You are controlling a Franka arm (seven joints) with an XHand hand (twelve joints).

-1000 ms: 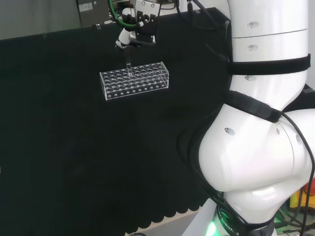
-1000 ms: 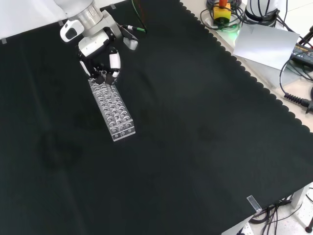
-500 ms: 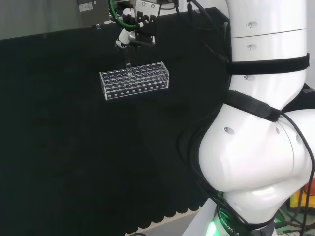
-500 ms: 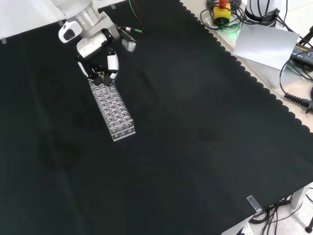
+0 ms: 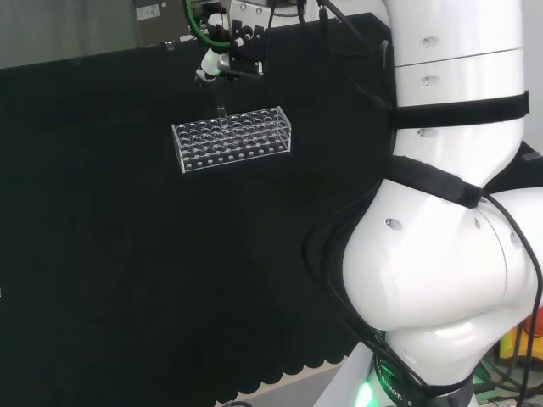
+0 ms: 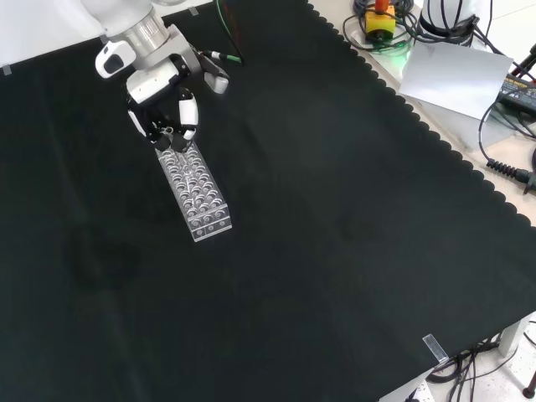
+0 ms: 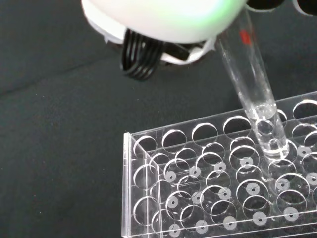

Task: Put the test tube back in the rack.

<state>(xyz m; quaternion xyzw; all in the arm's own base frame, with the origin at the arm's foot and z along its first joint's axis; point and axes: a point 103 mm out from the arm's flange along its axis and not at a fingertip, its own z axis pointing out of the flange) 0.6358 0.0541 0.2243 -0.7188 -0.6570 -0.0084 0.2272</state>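
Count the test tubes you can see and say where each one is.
1. The test tube hangs from the hand, its lower end just above a hole of the rack. Clear glass may hide others.

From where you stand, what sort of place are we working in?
Probably a lab bench for robot trials: a clear rack, a glass test tube in the robot hand, and black cloth over the bench.

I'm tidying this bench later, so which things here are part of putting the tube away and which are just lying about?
Part of the job:
- clear glass test tube
- clear plastic rack of round holes
- black and white hand holding the tube

Just lying about:
- grey flat sheet
- yellow and red button box
- black cables
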